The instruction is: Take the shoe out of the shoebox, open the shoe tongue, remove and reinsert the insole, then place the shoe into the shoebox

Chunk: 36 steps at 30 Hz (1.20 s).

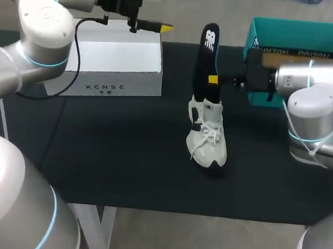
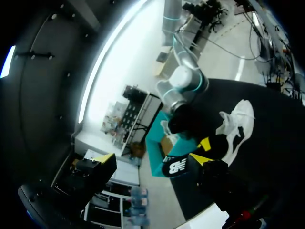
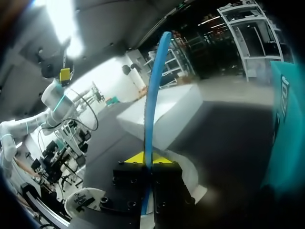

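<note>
The right gripper (image 1: 214, 79) is clamped on the long black foam insole (image 1: 208, 52), which rises from the white laced sneaker (image 1: 207, 137). Pulling or pushing it crooked could tip the sneaker. Whether the left gripper (image 1: 160, 26), well apart from the sneaker, is closed, I cannot tell.

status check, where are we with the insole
Right gripper shut on insole, held upright, lower end at the shoe's opening. Shoe on the table, outside the teal shoebox. Left gripper off by the white box, nothing in the way.
</note>
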### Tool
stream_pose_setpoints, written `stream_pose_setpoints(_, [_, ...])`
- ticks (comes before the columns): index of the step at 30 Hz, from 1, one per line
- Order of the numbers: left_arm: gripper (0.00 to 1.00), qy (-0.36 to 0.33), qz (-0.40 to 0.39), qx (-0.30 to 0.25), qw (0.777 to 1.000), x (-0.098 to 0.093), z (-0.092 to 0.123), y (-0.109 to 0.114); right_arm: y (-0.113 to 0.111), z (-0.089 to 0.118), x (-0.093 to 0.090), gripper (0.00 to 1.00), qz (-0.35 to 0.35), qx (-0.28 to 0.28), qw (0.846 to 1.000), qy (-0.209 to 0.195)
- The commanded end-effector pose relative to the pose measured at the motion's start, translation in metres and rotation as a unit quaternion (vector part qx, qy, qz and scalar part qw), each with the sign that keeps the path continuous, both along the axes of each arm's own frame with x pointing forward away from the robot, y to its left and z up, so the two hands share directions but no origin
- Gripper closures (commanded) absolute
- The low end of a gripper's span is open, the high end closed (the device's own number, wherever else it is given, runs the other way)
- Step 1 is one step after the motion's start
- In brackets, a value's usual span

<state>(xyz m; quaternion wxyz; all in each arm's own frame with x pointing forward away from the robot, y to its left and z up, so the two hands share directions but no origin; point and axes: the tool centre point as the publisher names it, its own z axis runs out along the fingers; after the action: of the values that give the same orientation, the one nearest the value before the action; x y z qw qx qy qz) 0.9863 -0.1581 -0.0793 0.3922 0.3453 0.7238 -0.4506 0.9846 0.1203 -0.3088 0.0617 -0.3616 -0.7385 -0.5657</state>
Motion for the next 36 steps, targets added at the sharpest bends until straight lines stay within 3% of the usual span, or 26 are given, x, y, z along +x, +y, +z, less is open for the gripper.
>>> stream_pose_setpoints(1, [0.00,0.000,-0.001,0.002,1.000,0.001,0.000,-0.001,0.000,-0.004,-0.014,1.00,-0.010,0.000,1.000,0.003])
stream_pose_setpoints(8, [0.00,0.000,-0.001,0.002,1.000,0.001,0.000,-0.001,-0.004,-0.004,-0.018,1.00,-0.014,-0.002,1.000,0.008])
stream_pose_setpoints(25, [0.00,0.000,-0.001,0.002,1.000,0.001,0.000,-0.001,-0.002,-0.028,-0.039,1.00,-0.006,-0.016,0.999,0.051])
stream_pose_setpoints(26, [0.00,0.000,-0.001,0.002,1.000,0.001,0.000,-0.001,-0.002,-0.027,-0.036,0.80,-0.007,-0.015,0.999,0.051])
stream_pose_setpoints(27, [0.00,0.000,-0.001,0.002,1.000,0.001,0.000,-0.001,-0.002,-0.024,-0.033,0.79,-0.008,-0.014,0.999,0.047])
stream_pose_setpoints(31, [0.00,0.000,-0.001,0.002,1.000,0.001,0.000,-0.001,0.000,-0.012,-0.016,0.58,-0.010,-0.009,0.999,0.031])
stream_pose_setpoints(34, [0.00,0.000,-0.001,0.002,1.000,0.001,0.000,-0.001,0.001,-0.005,-0.003,0.57,-0.012,-0.007,1.000,0.021])
stream_pose_setpoints(36, [0.00,0.000,-0.001,0.002,1.000,0.001,0.000,-0.001,0.002,-0.001,0.004,0.70,-0.016,-0.008,1.000,0.012])
